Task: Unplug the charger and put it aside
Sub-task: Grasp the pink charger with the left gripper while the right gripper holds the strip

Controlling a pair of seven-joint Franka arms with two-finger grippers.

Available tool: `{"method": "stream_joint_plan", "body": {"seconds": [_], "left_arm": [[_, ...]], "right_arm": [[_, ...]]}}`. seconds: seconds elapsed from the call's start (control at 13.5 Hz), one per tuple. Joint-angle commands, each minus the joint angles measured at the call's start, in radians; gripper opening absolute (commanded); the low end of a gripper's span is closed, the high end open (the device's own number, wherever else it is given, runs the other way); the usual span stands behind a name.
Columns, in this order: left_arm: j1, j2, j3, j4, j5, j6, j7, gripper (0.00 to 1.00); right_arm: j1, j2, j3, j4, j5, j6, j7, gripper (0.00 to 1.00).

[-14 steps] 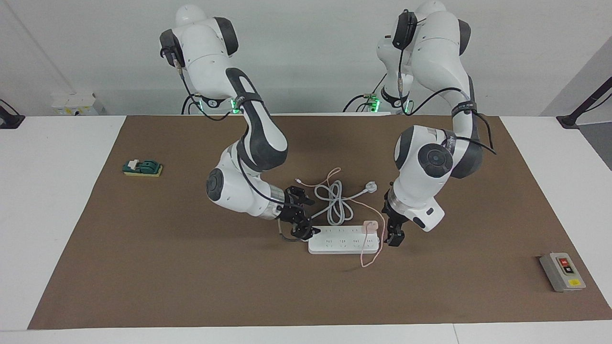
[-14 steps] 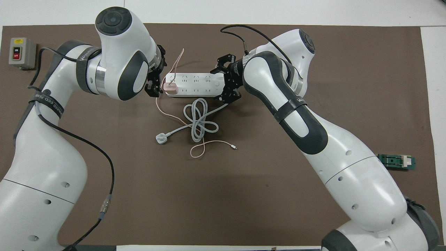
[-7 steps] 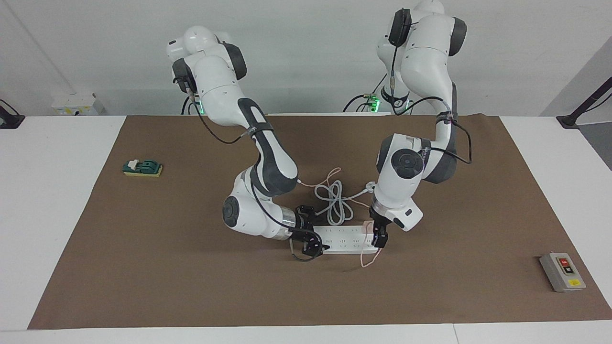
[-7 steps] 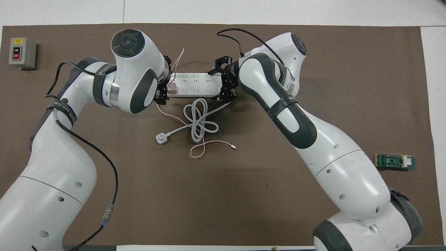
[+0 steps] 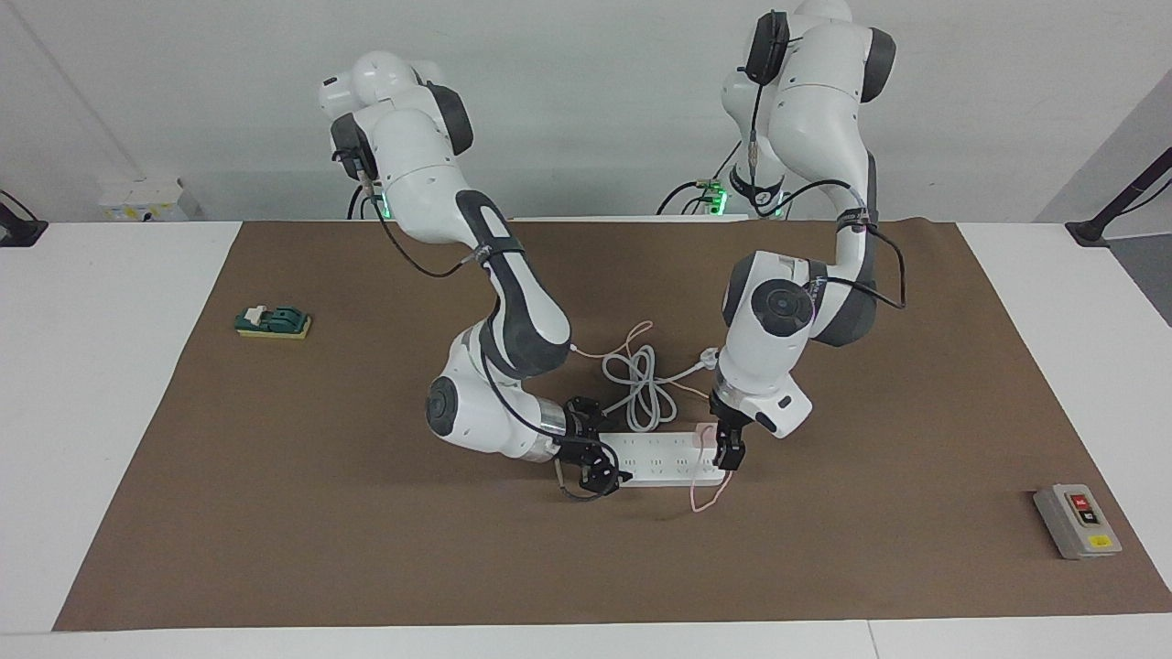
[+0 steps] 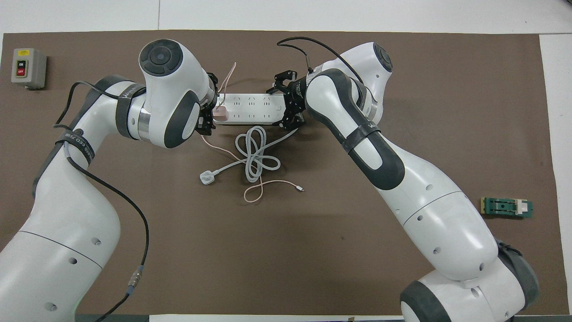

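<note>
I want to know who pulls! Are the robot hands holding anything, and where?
The left gripper is at the pink charger, the right gripper at the power strip's other end. The right one holds nothing; whether the left grips cannot be told.

my left gripper (image 5: 728,453) is down at the end of the power strip (image 5: 659,460) toward my left arm's end of the bench, right at the pale-pink charger (image 5: 705,432) plugged in there. my right gripper (image 5: 595,462) is low at the strip's end toward my right arm, its fingers spread around it. the strip lies mid-bench on the brown mat (image 5: 275,513). the coiled white cord (image 5: 638,389) lies nearer my bases than the strip. a green block (image 5: 272,321) lies near the mat's edge at my right arm's end, a grey switch box (image 5: 1077,521) near the mat's corner at my left arm's end.
</note>
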Motion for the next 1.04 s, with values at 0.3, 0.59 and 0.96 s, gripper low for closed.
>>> {"method": "stream_joint_plan", "body": {"seconds": [0.3, 0.59, 0.96], "left_arm": [[-0.019, -0.039, 0.013, -0.051, 0.018, 0.019, -0.023, 0.0], [-0.012, -0.035, 0.013, -0.003, 0.056, -0.057, -0.011, 0.0], [0.026, -0.036, 0.021, 0.163, 0.058, -0.356, 0.168, 0.0]], "right_arm": [[0.029, 0.035, 0.0, -0.009, 0.015, 0.09, -0.022, 0.74], [0.029, 0.035, 0.0, -0.009, 0.018, 0.092, -0.022, 0.73], [0.029, 0.035, 0.0, -0.009, 0.019, 0.092, -0.022, 0.73]]}}
